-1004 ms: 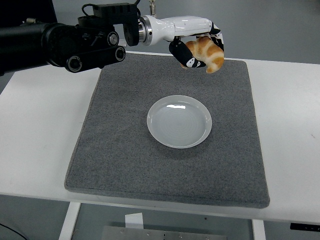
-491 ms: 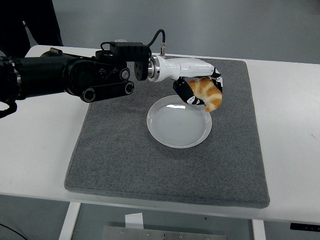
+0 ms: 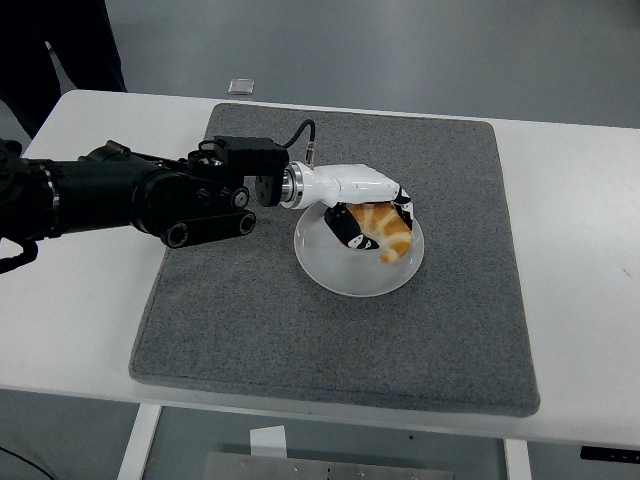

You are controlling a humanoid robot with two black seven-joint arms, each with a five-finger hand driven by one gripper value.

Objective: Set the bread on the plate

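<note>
Bread (image 3: 385, 228): a golden crescent roll, pinched in the left hand (image 3: 372, 215); it hangs just under the palm, over the bowl of the plate.
Long axis: slanting down and to the right, away from the wrist; the lower tip is close to the plate surface, contact cannot be confirmed.
Plate (image 3: 340, 272): white, round, directly beneath the hand, its near-left portion bare.
Hand state: fingers (image 3: 404, 212) curled round the roll, thumb side underneath.
Arm pose: the left arm (image 3: 130, 190) reaches in level from the left, palm turned down.
Mat (image 3: 300, 340): grey, under the plate, on the white worktop (image 3: 580, 300).
Judgement: release looks imminent; the roll may tip toward the right rim.
Right hand: not visible.
</note>
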